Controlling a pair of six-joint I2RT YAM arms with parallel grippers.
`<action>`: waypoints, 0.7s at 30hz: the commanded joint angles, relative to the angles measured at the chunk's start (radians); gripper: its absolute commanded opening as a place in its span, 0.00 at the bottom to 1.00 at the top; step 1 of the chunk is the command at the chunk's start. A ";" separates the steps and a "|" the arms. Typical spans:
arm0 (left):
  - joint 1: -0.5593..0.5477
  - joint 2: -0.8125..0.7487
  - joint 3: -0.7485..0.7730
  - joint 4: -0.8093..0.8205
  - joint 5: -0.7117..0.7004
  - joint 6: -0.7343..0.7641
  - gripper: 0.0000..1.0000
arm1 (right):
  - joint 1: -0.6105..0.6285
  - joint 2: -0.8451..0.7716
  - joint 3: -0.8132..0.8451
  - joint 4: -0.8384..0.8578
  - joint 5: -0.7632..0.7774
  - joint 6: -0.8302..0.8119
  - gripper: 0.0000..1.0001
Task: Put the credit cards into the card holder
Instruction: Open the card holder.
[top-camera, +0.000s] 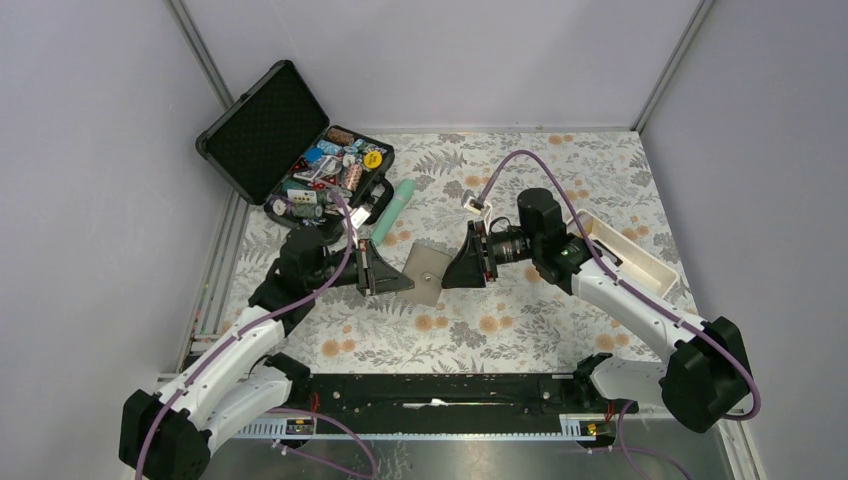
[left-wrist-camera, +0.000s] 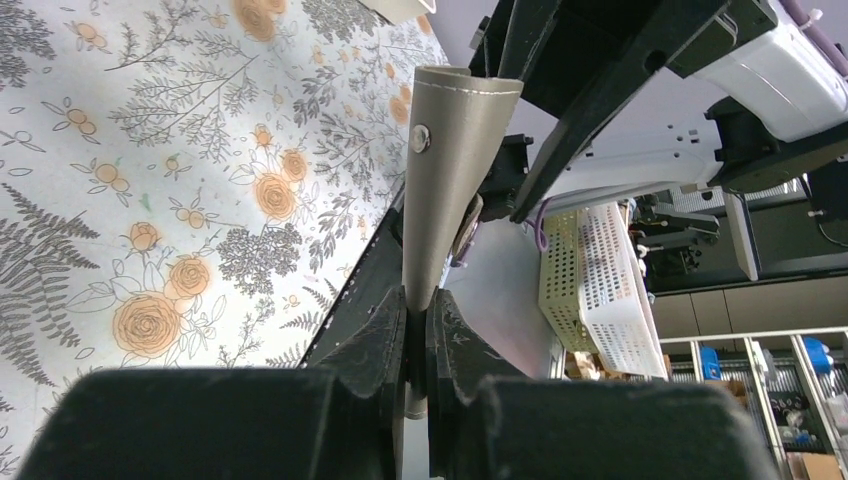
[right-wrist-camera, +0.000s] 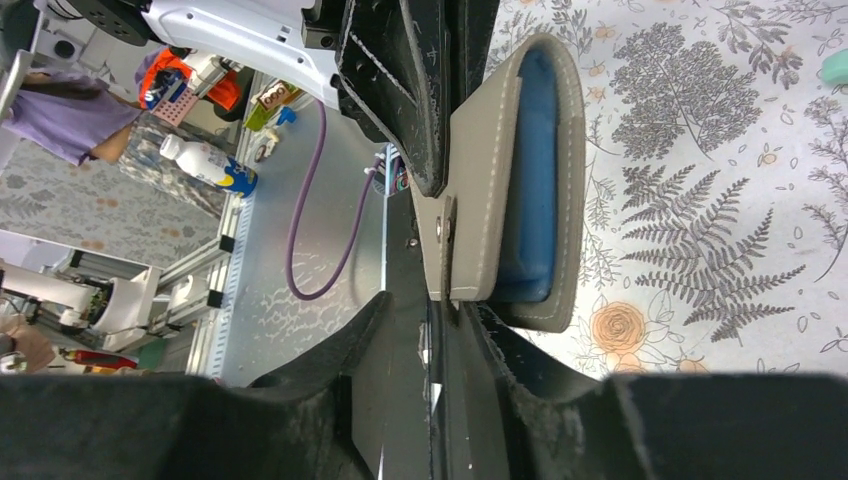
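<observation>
The card holder (top-camera: 428, 270) is a small grey-brown wallet with pale stitching and one metal snap stud. It is held over the middle of the counter, and the left tool (left-wrist-camera: 418, 300) pinches one of its edges. It gapes a little. Its blue lining shows inside the pocket.

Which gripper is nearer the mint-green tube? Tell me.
Left. The left gripper, pinching the card holder's left edge, sits just on the near side of the mint-green tube; the right gripper is at the holder's opposite edge, farther off.
</observation>
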 joint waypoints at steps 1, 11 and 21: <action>0.028 -0.022 0.040 0.065 -0.114 -0.018 0.00 | 0.024 -0.014 0.020 -0.054 -0.013 -0.034 0.39; 0.035 0.002 -0.016 0.211 -0.074 -0.118 0.00 | 0.039 0.002 0.012 -0.025 -0.019 -0.015 0.43; 0.053 0.024 0.024 0.015 -0.204 -0.053 0.00 | 0.050 0.013 0.025 -0.095 0.013 -0.061 0.42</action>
